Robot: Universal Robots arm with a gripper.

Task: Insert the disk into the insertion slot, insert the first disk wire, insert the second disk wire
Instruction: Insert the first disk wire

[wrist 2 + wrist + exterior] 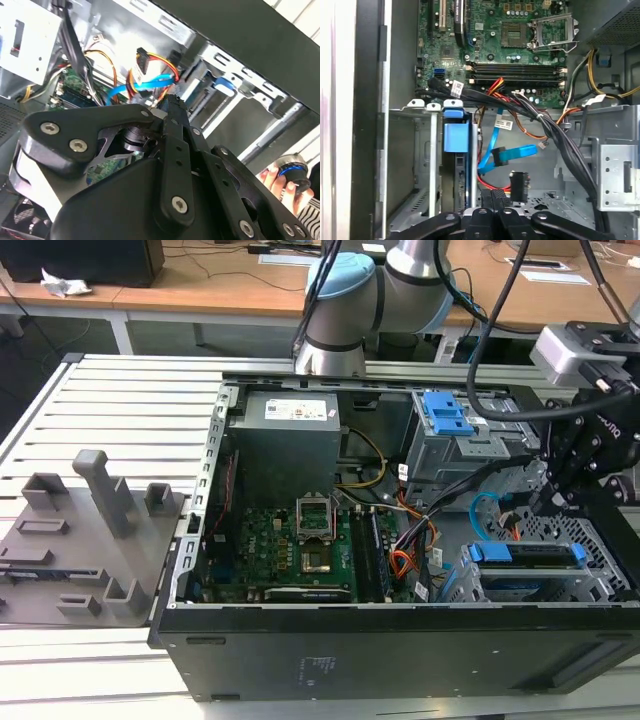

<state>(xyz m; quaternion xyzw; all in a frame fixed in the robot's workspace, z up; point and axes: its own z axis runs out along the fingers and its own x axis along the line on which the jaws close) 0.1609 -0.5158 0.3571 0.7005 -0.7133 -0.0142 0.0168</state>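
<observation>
- Hand (493,196): fingers pressed together, tips just beside the disk (456,137); can't tell whether anything is pinched betw. them.
- Dark plug (519,186) on red-orange wires: right by the fingertips, on the side away from the disk.
- Second disk wire (512,152): lt-blue, flat, curls in a loop beside the disk, near the hand.
- Disk: in its blue carrier, seated in the insertion slot (600,558).
- Motherboard (520,45): beyond the disk, well apart from the hand.
- PC case (380,650): encloses the disk; stands on the slatted bench (120,400).
</observation>
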